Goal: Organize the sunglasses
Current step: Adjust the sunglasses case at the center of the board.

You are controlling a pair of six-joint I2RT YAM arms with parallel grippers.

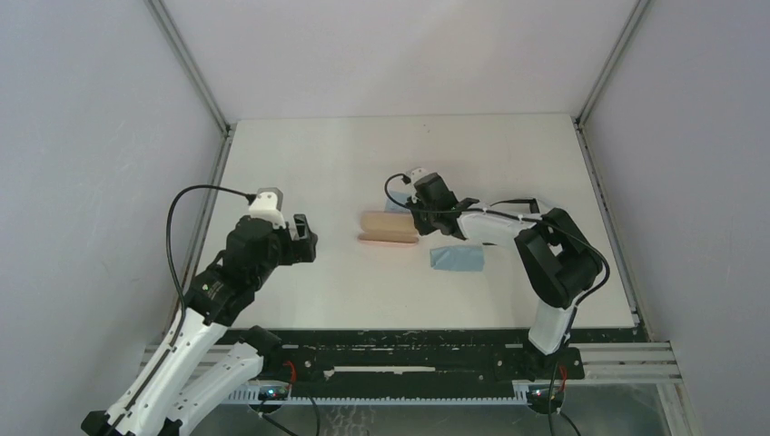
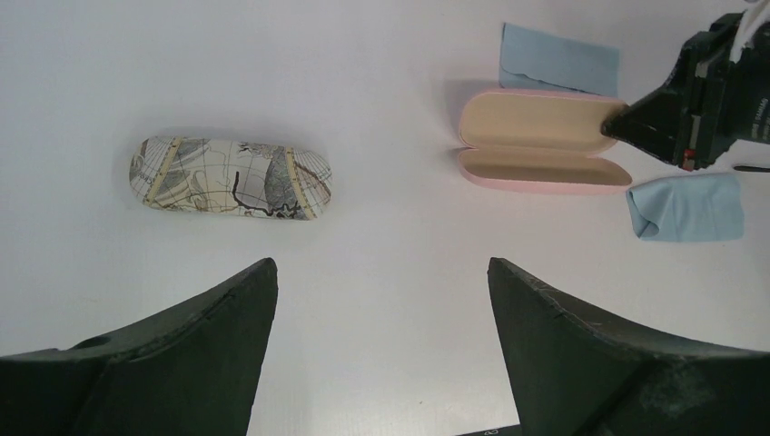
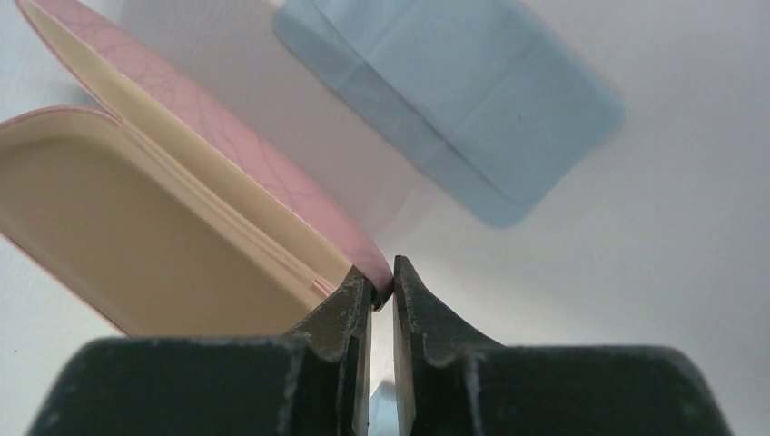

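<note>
A pink case [image 1: 389, 229] lies open mid-table, its cream lining [image 2: 536, 136] empty. My right gripper [image 3: 381, 277] is shut on the right end of its pink lid [image 3: 272, 173]; the top view shows that gripper [image 1: 416, 221] at the case's right end. My left gripper [image 2: 381, 263] hangs open above bare table, left of the case, and nothing sits between its fingers [image 2: 209, 336]; the top view has it [image 1: 304, 238] well apart from the case. The sunglasses are not to be made out in any view.
A closed grey map-patterned case [image 2: 231, 177] lies left of the pink one. One light-blue cloth [image 2: 558, 59] lies flat behind the pink case; a second, folded one [image 1: 457, 259] lies to its right front. Grey walls enclose the white table [image 1: 300, 163].
</note>
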